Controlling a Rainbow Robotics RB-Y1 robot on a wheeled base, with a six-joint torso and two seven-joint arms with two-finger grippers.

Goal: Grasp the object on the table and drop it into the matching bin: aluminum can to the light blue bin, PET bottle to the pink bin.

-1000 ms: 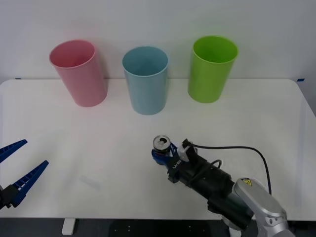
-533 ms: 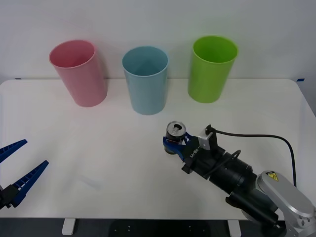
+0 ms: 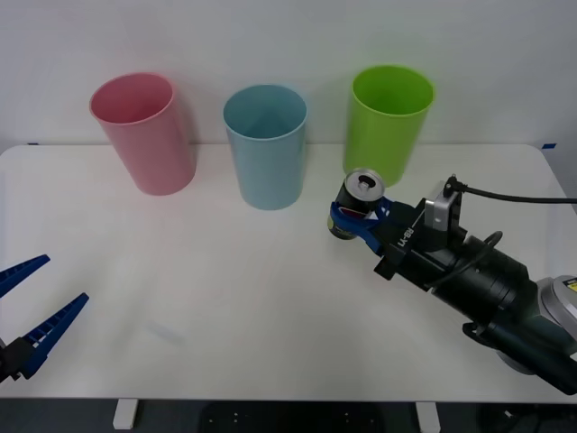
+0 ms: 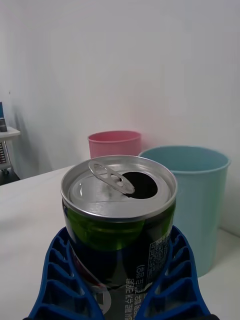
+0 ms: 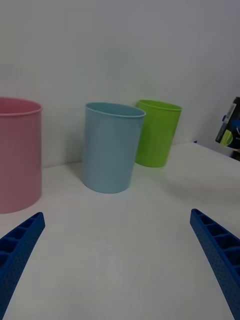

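The right pincer (image 3: 353, 219) is squeezed tight on the aluminum can (image 3: 358, 202), and it has carried the can up off the tabletop (image 3: 225, 271) and farther toward the back edge than it was a moment ago. Now the can hangs upright in the air between the light blue bin (image 3: 266, 144) and the lime green bin (image 3: 389, 122), so I think it must next go over the light blue bin's rim. The left pincer (image 3: 32, 311) waits wide open at the front left corner.

The can (image 4: 119, 210) is shiny metal with a glossy printed side; the light blue bin (image 3: 265, 144) looks like smooth, matt plastic.
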